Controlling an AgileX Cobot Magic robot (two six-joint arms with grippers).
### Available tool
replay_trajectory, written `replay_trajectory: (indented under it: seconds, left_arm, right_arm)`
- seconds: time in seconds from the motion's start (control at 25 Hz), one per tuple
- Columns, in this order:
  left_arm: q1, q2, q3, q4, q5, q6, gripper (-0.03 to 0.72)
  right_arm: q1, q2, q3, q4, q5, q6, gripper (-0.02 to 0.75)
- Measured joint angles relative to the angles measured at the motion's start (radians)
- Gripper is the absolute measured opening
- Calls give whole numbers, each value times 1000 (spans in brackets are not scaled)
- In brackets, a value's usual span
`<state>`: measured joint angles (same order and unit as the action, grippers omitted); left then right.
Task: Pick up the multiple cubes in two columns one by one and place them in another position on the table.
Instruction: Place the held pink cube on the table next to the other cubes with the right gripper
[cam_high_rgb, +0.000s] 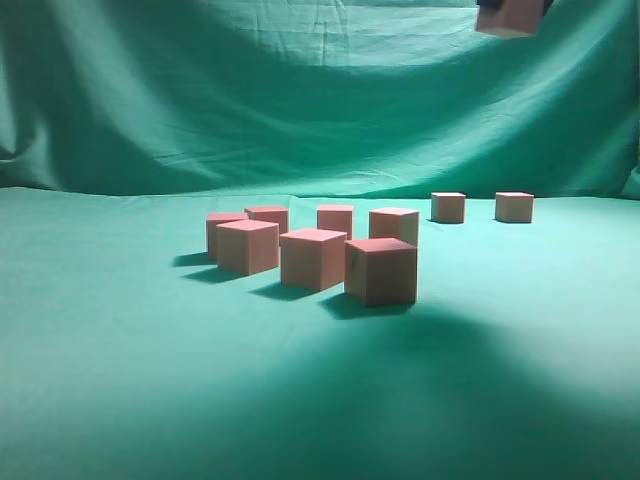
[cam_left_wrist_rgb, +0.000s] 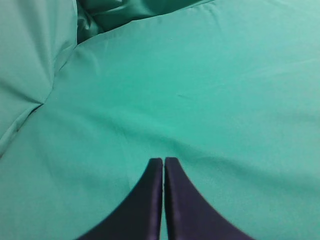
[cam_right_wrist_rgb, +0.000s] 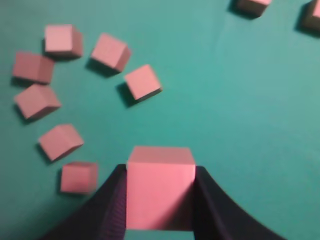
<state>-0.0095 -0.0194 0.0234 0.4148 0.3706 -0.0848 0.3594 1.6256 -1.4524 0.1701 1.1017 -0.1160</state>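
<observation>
A pink cube (cam_right_wrist_rgb: 160, 187) sits clamped between the two dark fingers of my right gripper (cam_right_wrist_rgb: 160, 171), held high above the table. In the exterior view that held cube (cam_high_rgb: 507, 20) shows at the top right edge, with most of the gripper cut off. Several cubes (cam_high_rgb: 313, 258) stand clustered at mid-table on the teal cloth table (cam_high_rgb: 120, 380); the nearest (cam_high_rgb: 381, 270) is at front. Two more cubes (cam_high_rgb: 448, 207) (cam_high_rgb: 514, 206) stand apart at the back right. The cluster (cam_right_wrist_rgb: 110, 51) lies left of the held cube in the right wrist view. My left gripper (cam_left_wrist_rgb: 164, 160) is shut, empty, over bare cloth.
A draped green backdrop (cam_high_rgb: 300, 90) rises behind the table. A fold where cloth meets backdrop (cam_left_wrist_rgb: 60, 75) shows in the left wrist view. Bare cloth stretches in front of the cluster and to its right (cam_right_wrist_rgb: 250, 125).
</observation>
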Motion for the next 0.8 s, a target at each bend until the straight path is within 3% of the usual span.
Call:
replay_trajectory:
  seconds: [0.4,0.6,0.8]
  left_arm:
    - [0,0,0,0,0,0,0]
    - [0,0,0,0,0,0,0]
    - [0,0,0,0,0,0,0]
  right_arm:
    - [382,-84,351,10,-167,-2,262]
    - [461,-84,434,10,-307,62,262]
    - [471,-77,470,10,-357,78,262]
